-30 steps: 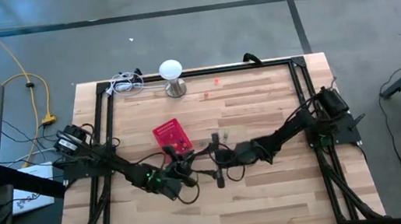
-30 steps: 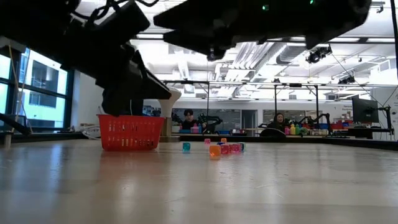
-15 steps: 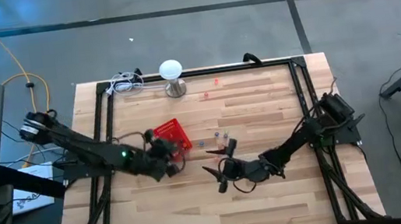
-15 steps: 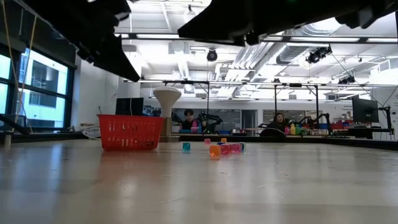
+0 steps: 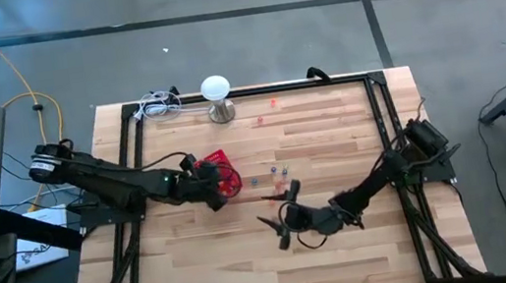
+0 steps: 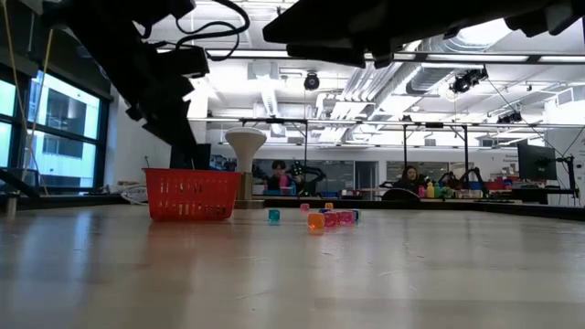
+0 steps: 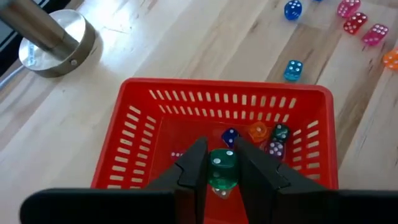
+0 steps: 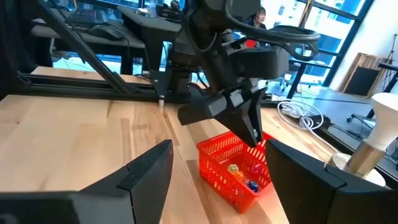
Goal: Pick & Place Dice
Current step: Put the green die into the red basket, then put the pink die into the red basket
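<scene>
Surface: wooden table (image 5: 332, 140), black frame around it.
Right gripper (image 5: 283, 225): nearest, idle well above bare wood, fingers spread wide, empty.
Left gripper (image 7: 217, 163): directly above the basket (image 7: 155, 99), fingers narrow with a green die (image 7: 222, 169) between them; whether the die is gripped or already let go, cannot tell.
Step in hand: drop the die. Judged best done by staying centred over the basket, clear of its walls, and opening fully before lifting away.
Basket contents: at least four dice (image 7: 258, 134) lie inside, blue, orange, green, pink.
Dice on table: at least seven visible just beyond the basket, three blue (image 7: 293, 70), two pink, one red, one orange.
Far edge: one white lamp (image 5: 217, 95); one cable bundle beside it.
</scene>
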`<state>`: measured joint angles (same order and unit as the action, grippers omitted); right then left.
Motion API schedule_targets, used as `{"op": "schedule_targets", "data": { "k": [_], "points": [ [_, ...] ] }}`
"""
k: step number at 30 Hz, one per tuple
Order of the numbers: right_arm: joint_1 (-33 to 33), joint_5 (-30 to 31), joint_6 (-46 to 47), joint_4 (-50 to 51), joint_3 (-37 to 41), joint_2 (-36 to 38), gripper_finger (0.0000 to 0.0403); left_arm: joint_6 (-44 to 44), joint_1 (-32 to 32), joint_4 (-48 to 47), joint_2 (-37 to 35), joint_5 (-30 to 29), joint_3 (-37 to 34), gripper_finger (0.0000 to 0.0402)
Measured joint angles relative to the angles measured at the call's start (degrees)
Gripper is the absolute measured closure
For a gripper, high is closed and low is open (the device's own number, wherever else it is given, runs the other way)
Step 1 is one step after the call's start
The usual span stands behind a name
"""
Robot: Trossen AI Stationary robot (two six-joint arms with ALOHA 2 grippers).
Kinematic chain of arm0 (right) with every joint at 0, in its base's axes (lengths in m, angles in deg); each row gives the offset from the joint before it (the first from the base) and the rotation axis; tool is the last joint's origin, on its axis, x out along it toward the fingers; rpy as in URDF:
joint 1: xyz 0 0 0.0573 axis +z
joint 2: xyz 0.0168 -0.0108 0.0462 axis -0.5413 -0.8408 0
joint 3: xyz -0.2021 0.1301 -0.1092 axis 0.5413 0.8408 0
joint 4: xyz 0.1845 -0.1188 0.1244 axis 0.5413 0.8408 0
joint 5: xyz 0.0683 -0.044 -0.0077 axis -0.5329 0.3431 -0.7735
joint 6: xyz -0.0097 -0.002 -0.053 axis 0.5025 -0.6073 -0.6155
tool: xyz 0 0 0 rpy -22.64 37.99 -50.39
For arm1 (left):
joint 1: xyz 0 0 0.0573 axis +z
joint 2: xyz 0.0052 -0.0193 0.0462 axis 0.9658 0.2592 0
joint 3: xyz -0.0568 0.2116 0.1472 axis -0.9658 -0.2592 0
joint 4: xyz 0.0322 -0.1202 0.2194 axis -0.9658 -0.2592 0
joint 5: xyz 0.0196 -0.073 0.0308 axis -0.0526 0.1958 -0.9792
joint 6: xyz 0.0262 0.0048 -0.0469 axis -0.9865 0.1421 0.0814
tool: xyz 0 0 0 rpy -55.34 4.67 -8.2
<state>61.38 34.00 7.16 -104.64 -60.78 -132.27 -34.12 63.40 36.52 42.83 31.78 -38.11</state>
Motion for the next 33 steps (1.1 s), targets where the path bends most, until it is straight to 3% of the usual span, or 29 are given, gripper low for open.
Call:
{"op": "schedule_targets", "data": {
  "k": [7, 17, 23, 33],
  "points": [
    [0.1, -1.0, 0.3, 0.0, 0.0, 0.0, 0.0155, 0.1, -1.1, 0.0, 0.0, 0.0, 0.0, 0.0324],
    [0.3, -15.0, 3.2, -5.9, 0.0, -0.1, 0.0155, 6.2, -1.3, 0.0, 0.0, -3.0, 0.0, 0.0249],
    [0.3, -28.3, 3.4, -6.5, 0.0, -0.1, 0.0155, 6.0, -1.4, 0.0, 0.0, -3.0, 0.0, 0.0236],
    [2.3, -32.9, 3.3, -5.7, 0.0, -0.1, 0.0155, 2.7, -3.6, 1.6, 0.0, -0.7, 0.0, 0.0236]
  ]
}}
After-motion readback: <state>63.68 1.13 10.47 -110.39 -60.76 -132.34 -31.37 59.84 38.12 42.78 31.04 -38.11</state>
